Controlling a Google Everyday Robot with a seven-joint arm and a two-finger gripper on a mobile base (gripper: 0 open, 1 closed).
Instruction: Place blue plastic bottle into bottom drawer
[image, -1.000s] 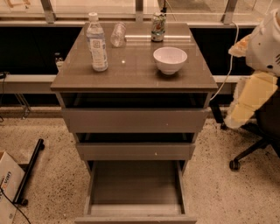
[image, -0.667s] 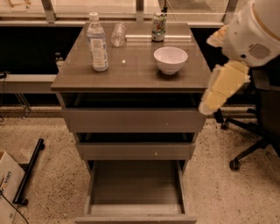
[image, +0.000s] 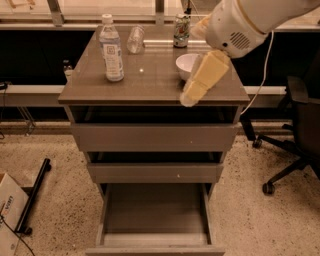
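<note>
Gripper (image: 189, 98), fingers apart, moved left over cabinet top (image: 150, 82) nr bowl (image: 185, 63)

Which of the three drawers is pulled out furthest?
The bottom drawer: its interior shows; top drawer and middle drawer barely protrude. The gripper hangs over the cabinet top.

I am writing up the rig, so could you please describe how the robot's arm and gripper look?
The arm is a bulky rounded white housing with a patch of small vent holes. The gripper, over the front right of the cabinet top by the white bowl, is pale yellow, blocky and tapering. A thin white cable hangs beside the arm.
</note>
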